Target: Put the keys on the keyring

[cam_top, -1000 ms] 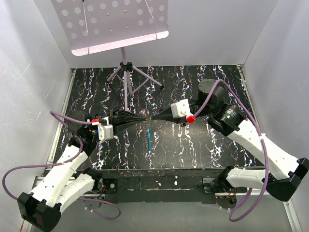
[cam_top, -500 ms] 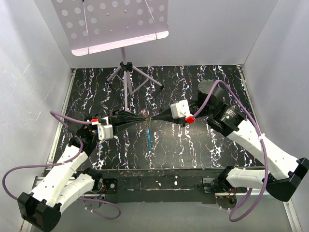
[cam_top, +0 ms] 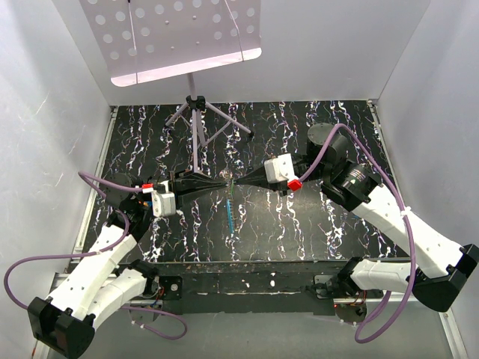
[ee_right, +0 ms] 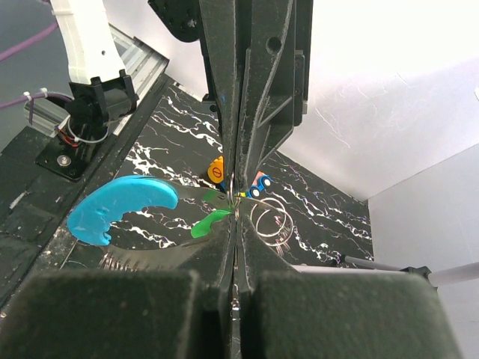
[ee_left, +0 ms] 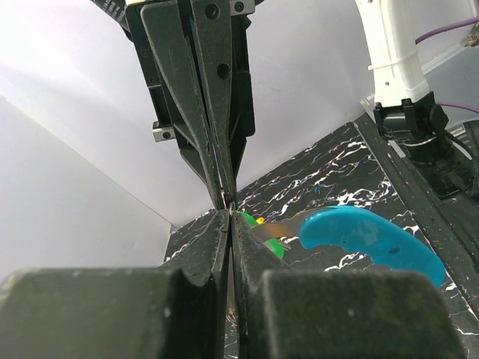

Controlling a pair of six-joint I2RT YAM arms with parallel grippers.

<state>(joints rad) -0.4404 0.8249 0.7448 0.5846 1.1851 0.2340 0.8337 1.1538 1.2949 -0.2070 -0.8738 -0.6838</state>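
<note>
Above the middle of the bench (cam_top: 314, 224), the left gripper (cam_top: 225, 180) reaches in from 9 o'clock and the right gripper (cam_top: 236, 182) from 3 o'clock, and they meet tip to tip. Both pairs of jaws are pressed together; what each one nips is too thin to make out.

The key (ee_right: 209, 223) sits right at that meeting point. In the right wrist view its green head pokes out at 9 o'clock of the tips, and its blade is hidden behind the fingers. The keyring (ee_right: 269, 217) shows best in that view, as thin silvery loops at 3 o'clock of the tips.

From overhead the light-blue tag (cam_top: 230, 215) reads as a narrow strip toward 6 o'clock of the tips, its long axis running 12 to 6 o'clock. It hangs clear of the bench. Both wrist views show it as a curved, bean-like shape. From overhead the key is barely a speck and the loops show only faintly.

A small orange bit (ee_right: 216, 170) and a small blue bit (ee_right: 260, 184) beside the tips are too blurred to name. The purple tripod stand (cam_top: 196, 112) stands at 12 o'clock.
</note>
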